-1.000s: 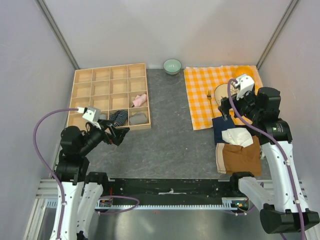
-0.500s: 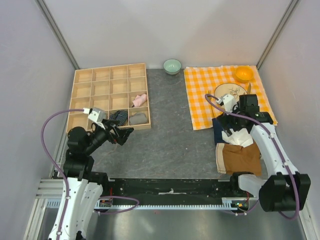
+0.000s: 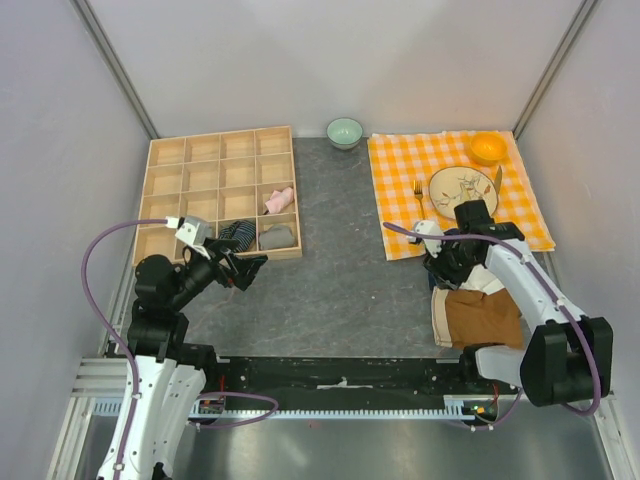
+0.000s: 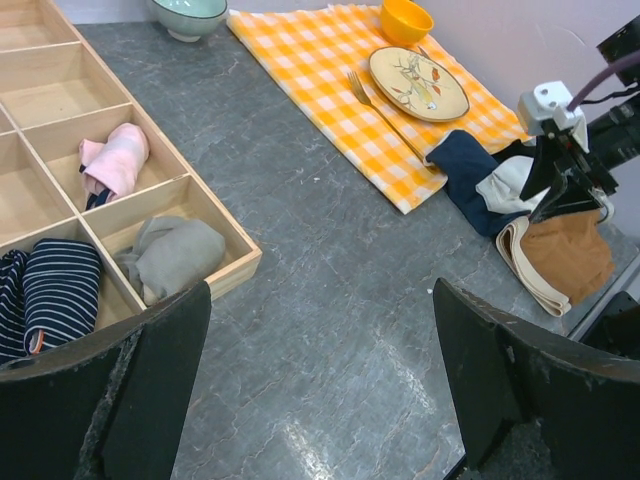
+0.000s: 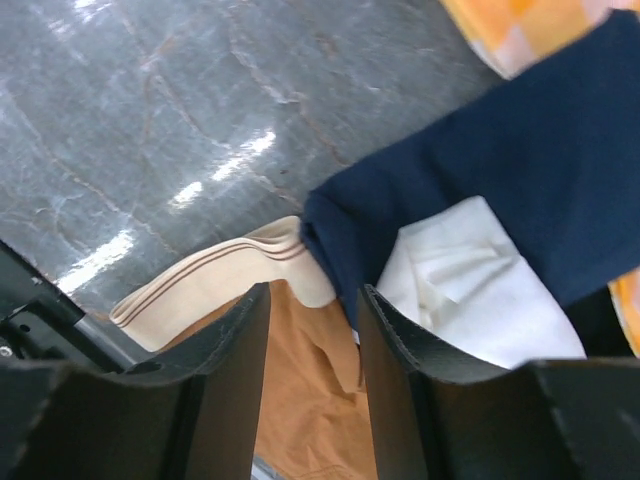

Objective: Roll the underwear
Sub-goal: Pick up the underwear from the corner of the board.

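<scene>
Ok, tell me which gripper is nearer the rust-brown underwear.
Right. The right gripper hangs just over the far edge of the rust-brown underwear; the left gripper hovers across the table, by the wooden tray.

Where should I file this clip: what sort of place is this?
Likely a robot lab's test cell staged as a home chore: plain grey panel walls, a wooden compartment tray, and an orange-checked cloth set with a plate beside the underwear.

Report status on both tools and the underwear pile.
Left tool open beside wooden compartment tray. Right tool part-closed over rust-brown, tan-banded underwear, grip unclear. Cream-white underwear lies on navy cloth.
</scene>
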`<state>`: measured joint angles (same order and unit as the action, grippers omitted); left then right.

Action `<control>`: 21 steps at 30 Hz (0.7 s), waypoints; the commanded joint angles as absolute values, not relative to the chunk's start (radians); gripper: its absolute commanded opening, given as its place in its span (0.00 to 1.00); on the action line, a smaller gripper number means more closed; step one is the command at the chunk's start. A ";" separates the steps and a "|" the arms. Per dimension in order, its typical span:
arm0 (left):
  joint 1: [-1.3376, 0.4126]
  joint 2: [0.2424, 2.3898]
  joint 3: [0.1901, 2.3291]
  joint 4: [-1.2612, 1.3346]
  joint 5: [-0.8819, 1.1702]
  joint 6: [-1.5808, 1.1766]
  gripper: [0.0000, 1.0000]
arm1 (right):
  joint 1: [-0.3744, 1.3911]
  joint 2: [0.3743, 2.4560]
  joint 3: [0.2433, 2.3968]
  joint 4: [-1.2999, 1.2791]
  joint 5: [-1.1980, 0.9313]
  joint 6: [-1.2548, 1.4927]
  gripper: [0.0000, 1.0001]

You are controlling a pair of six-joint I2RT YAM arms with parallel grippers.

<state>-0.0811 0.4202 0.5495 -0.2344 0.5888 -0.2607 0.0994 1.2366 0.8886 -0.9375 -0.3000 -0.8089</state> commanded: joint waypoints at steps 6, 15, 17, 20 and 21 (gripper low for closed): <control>-0.083 0.413 0.545 -0.201 0.601 -0.287 0.98 | 0.279 1.158 0.810 -1.041 -0.350 -0.926 0.48; -0.084 0.416 0.543 -0.199 0.601 -0.288 0.98 | 0.316 1.109 0.690 -1.115 -0.284 -1.115 0.51; -0.084 0.416 0.543 -0.201 0.601 -0.288 0.98 | 0.318 1.124 0.687 -1.123 -0.284 -1.147 0.51; -0.086 0.423 0.540 -0.203 0.606 -0.290 0.98 | 0.328 1.158 0.698 -1.150 -0.308 -1.207 0.51; -0.086 0.423 0.540 -0.202 0.610 -0.290 0.98 | 0.333 1.173 0.703 -1.160 -0.320 -1.230 0.51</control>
<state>-0.0811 0.4206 0.5484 -0.2325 0.5884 -0.2611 0.3153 1.1389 0.6914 -1.1137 -0.2893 -1.1084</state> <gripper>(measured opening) 0.979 0.513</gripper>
